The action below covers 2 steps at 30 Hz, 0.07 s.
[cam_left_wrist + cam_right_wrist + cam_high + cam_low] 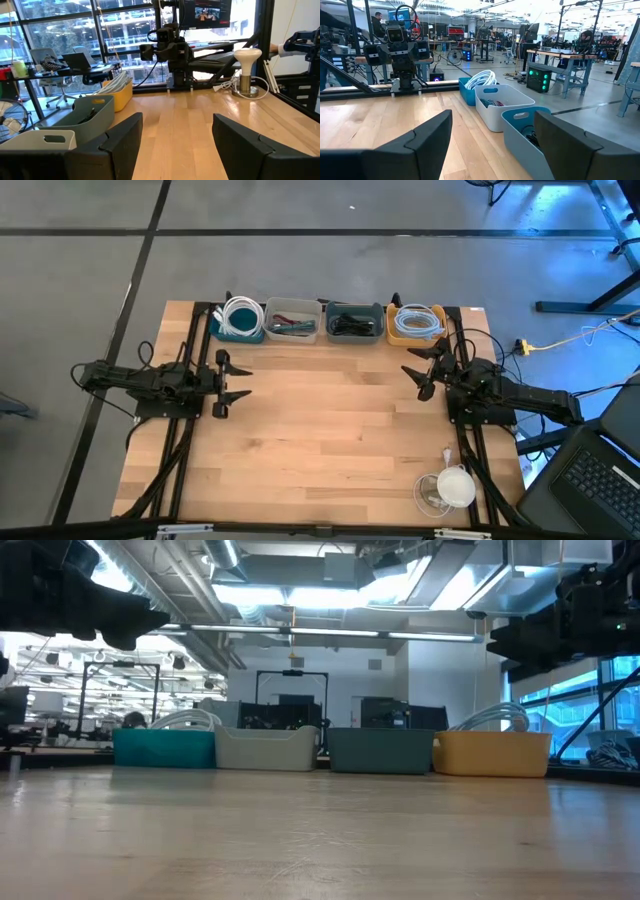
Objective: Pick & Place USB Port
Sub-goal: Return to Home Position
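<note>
Four small bins line the table's far edge in the high view: a teal bin (240, 320) with a coiled white cable, a white bin (292, 320) with dark and red cables, a grey-blue bin (352, 321) with dark parts, and a yellow bin (416, 323) with coiled white cable. I cannot pick out a single USB port. My left gripper (236, 381) is open and raised at the table's left side. My right gripper (418, 370) is open and raised at the right side, near the yellow bin. Both hold nothing.
A white lamp-like object on a round clear base (447, 488) stands near the table's near right corner. Black frame rails (190, 420) run along both sides of the wooden table. Bare wood lies between the two arms.
</note>
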Available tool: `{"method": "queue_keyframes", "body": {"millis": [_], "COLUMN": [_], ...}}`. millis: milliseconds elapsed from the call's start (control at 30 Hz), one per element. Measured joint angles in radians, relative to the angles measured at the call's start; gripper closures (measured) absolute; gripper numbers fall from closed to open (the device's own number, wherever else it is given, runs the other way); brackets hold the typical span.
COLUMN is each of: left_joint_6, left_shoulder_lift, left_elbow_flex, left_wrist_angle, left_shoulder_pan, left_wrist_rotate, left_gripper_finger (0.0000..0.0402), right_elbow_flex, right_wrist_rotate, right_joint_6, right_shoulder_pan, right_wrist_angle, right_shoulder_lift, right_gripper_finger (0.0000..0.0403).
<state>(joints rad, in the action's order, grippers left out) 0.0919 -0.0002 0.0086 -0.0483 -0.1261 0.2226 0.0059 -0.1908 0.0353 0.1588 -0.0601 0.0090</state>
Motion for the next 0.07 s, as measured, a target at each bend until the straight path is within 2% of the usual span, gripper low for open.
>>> {"method": "queue_keyframes", "body": {"millis": [67], "left_joint_6": [0.000], "left_shoulder_lift": [0.000], "left_elbow_flex": [0.000], "left_wrist_angle": [0.000], "left_shoulder_pan": [0.000], "left_wrist_rotate": [0.000], "left_gripper_finger": [0.0171], "right_elbow_flex": [0.000], "right_wrist_rotate": [0.000], "right_joint_6": [0.000], "right_shoulder_pan": [0.000], "right_wrist_angle": [0.000], "right_shoulder_lift": [0.000], "right_gripper_finger": [0.0120]}}
